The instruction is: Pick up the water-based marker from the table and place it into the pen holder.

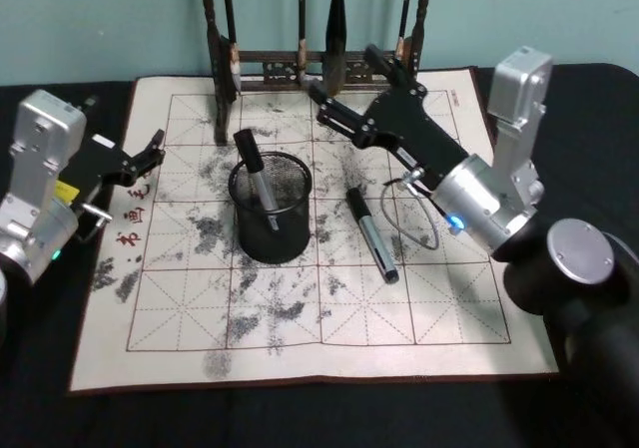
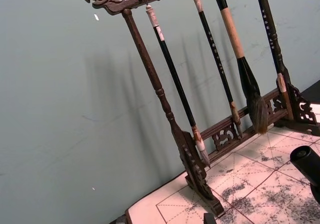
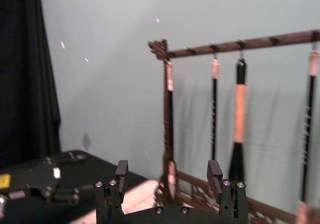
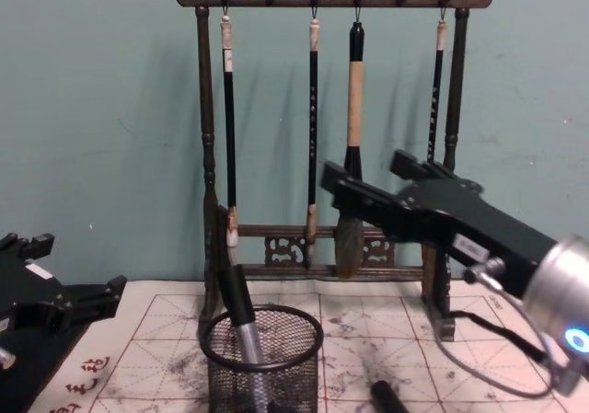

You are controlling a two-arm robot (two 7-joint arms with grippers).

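Hovering over the mat (image 1: 449,308) just in front of the brush rack (image 4: 204,155), the right gripper (image 1: 349,77) has its fingers spread wide and holds nothing. One marker (image 1: 371,233) lies flat on the mat just right of the pen holder (image 1: 270,233), where a second marker (image 1: 255,174) stands tilted. At the mat's left edge, the left gripper (image 4: 78,264) rests with fingers apart, empty.

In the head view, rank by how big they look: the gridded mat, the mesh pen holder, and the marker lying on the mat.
1. Gridded mat, by far the largest.
2. Pen holder, second.
3. Marker lying on the mat, smallest: about as long as the holder looks tall, but much thinner.
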